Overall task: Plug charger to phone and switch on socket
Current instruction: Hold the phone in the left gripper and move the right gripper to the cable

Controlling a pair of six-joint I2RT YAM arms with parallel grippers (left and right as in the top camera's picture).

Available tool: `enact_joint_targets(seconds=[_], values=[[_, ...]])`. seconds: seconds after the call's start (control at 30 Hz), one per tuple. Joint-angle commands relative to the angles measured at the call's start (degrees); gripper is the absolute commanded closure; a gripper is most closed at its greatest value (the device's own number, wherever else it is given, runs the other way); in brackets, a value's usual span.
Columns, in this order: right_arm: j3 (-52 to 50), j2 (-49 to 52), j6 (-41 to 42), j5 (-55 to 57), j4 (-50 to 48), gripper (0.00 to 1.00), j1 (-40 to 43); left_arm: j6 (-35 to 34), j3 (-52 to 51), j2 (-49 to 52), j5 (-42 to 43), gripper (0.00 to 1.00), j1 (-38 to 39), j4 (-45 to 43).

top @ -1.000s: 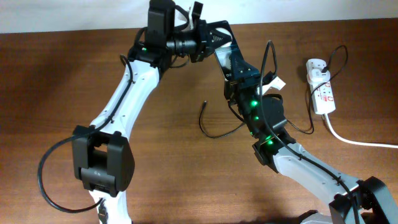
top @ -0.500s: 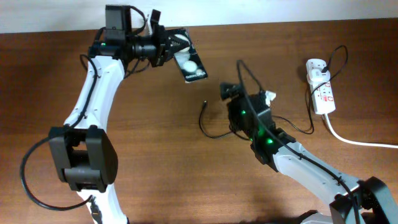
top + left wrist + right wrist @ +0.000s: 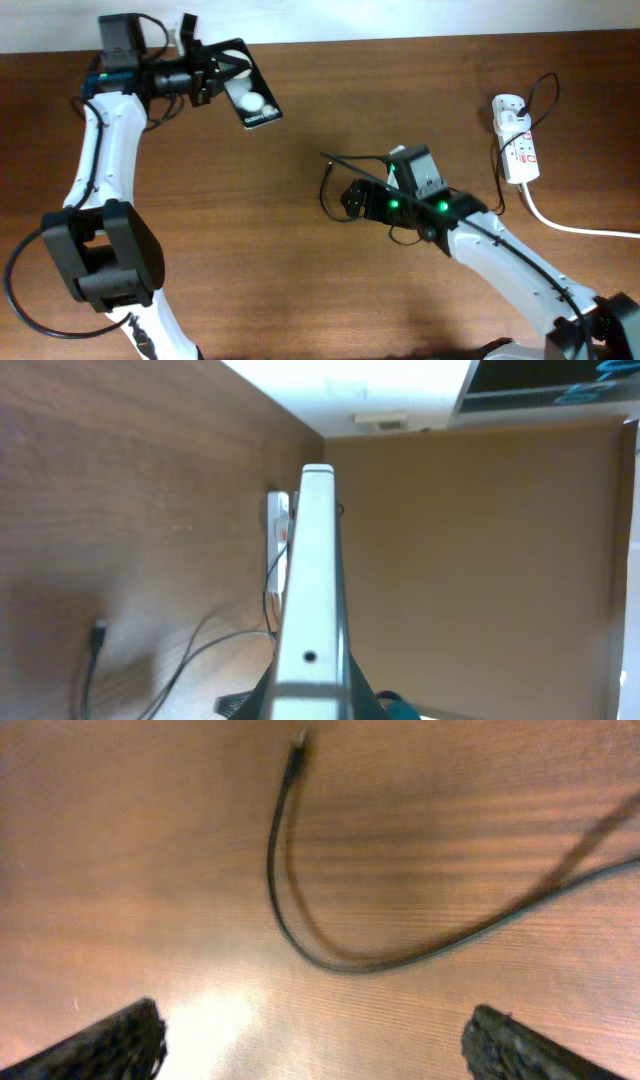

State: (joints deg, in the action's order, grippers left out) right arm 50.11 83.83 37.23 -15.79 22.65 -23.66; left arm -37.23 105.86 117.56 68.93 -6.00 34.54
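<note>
Up left, phone (image 3: 250,95) held aloft, clamped in left gripper (image 3: 215,74); mid-table, charger (image 3: 270,860) lying in a loose loop with right gripper (image 3: 352,198) spread wide over it; far right, socket (image 3: 518,148) flat on table (image 3: 300,290), white cord (image 3: 575,228) trailing off.

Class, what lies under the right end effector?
The charger cable curves across the wooden table beneath the open right end effector. Overhead, the arm hides part of it.
</note>
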Motion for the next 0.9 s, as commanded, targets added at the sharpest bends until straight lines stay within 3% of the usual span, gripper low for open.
enact_joint_targets(seconds=[0.0,0.23,0.37,0.5,0.87], values=[[11.9,-0.1,-8.6,-1.6,7.8,0.11,0.2,2.2,1.0,-0.3,3.4,1.0,-2.3,0.4],[35.6,17.0,-9.3,-0.3,23.2,0.32,-0.1,3.7,1.0,-0.3,5.1,1.0,-3.5,1.2],[38.3,25.9,-3.7,-0.3,22.1,0.54,-0.4,3.7,1.0,-0.3,5.3,1.0,-3.6,1.2],[38.3,31.6,-3.3,-1.6,17.5,0.67,-0.9,3.7,1.0,-0.3,5.3,1.0,-3.5,1.2],[38.3,38.2,-1.5,2.8,11.8,0.73,-4.9,3.7,1.0,-0.3,5.7,1.0,-3.5,1.3]])
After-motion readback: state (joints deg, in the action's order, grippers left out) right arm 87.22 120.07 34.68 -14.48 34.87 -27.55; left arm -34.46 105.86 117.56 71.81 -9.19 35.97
